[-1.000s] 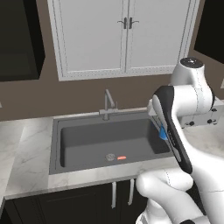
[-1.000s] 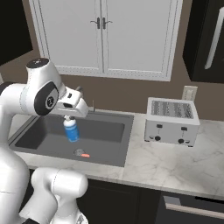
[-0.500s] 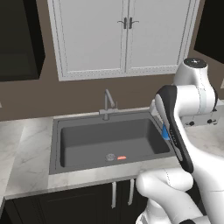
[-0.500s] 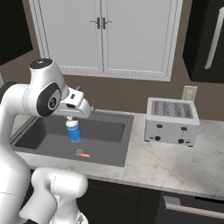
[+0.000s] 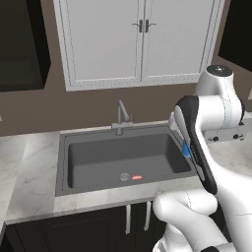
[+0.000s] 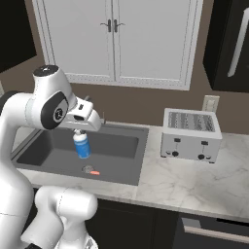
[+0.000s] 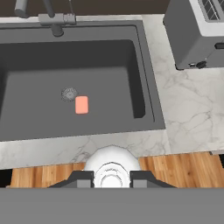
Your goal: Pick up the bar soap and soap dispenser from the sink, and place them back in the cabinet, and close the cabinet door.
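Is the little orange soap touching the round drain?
Touching. The hand view shows a corner of the bar soap right against the drain.

Even, soft rendered light, sharp throughout, faint shadows, no glare or blur.

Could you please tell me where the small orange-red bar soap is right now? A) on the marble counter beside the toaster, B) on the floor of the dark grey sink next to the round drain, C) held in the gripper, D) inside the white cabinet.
B: the small flat orange-red bar soap lies on the floor of the dark grey sink, right beside the round grey drain, while the gripper holds the blue soap dispenser instead.
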{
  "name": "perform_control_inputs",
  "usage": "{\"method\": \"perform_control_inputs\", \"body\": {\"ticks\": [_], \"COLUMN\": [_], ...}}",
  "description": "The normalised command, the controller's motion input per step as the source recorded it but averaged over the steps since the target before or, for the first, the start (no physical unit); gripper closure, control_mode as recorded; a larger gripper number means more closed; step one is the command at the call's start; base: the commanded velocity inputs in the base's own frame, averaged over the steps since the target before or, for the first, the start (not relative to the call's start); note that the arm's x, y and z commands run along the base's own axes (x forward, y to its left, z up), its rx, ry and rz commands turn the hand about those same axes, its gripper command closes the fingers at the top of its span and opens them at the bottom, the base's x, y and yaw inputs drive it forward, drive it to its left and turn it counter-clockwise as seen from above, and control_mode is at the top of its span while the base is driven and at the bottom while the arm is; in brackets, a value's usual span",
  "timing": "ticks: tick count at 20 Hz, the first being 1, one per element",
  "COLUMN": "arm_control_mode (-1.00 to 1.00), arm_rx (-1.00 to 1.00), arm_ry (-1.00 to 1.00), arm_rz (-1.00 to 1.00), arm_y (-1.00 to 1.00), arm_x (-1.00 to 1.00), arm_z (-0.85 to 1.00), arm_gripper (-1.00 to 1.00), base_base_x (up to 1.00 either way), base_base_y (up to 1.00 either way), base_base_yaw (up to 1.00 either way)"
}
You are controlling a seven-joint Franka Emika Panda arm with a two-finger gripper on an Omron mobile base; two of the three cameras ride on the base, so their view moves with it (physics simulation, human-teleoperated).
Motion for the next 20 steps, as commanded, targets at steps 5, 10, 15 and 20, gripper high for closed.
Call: {"method": "perform_control_inputs", "body": {"ticks": [5,10,15,20], "arm_control_mode": [1.0,1.0,1.0,1.0], "arm_rx": [0.0,0.0,0.0,0.0], "arm_ry": [0.0,0.0,0.0,0.0], "arm_rz": [0.0,0.0,0.0,0.0], "arm_y": [0.0,0.0,0.0,0.0], "arm_x": [0.0,0.0,0.0,0.0], "arm_z": [0.0,0.0,0.0,0.0], "arm_gripper": [1.0,1.0,1.0,1.0], "base_base_x": [-0.27,-0.36,-0.35,-0.3], "base_base_y": [0.0,0.03,0.21,0.41], "base_base_yaw": [0.0,0.0,0.0,0.0]}}
